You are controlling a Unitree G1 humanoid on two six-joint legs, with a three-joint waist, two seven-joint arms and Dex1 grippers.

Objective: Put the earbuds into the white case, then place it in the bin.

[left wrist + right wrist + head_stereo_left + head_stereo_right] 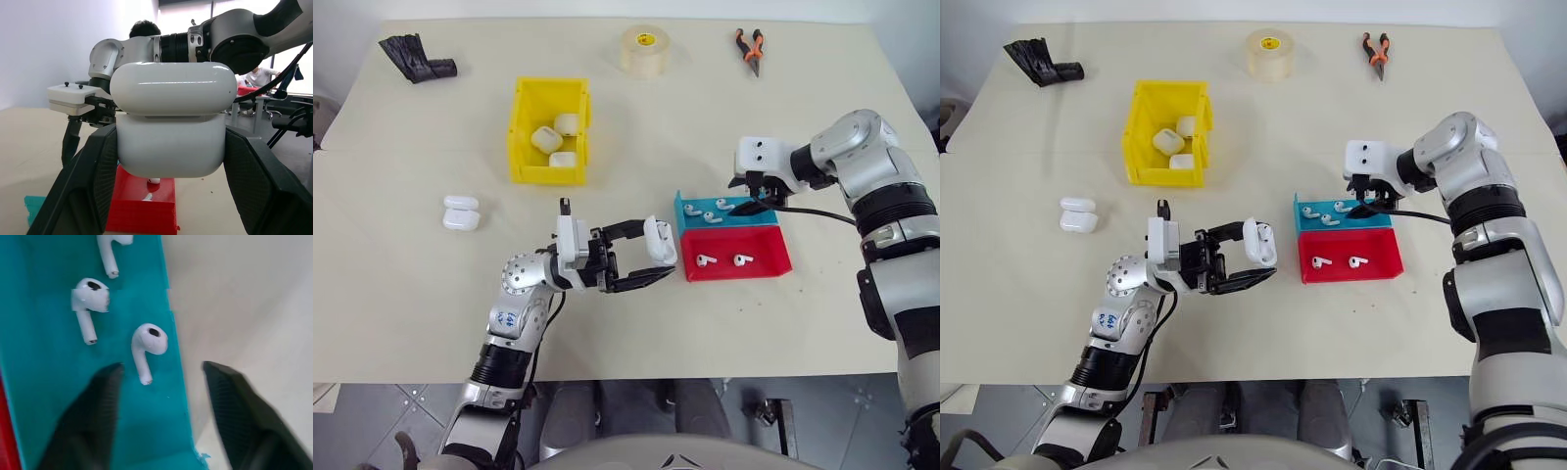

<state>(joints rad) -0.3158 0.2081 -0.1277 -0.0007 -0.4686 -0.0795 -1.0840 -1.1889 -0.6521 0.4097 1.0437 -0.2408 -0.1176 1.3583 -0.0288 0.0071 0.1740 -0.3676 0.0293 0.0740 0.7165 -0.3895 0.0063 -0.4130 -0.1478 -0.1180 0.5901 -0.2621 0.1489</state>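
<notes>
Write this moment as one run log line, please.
left fingers: shut on glossy white case | right fingers: open over teal plastic tray, near small white earbud

bin (522,132) left of the two trays (732,257) — tape (645,50) behind.

open white case (660,240), earbuds (146,345) loose

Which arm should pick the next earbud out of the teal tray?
Right. Its claw hangs open over the teal tray, straddling an earbud by the tray's edge. The left claw is shut on the white case, so it is busy.
</notes>
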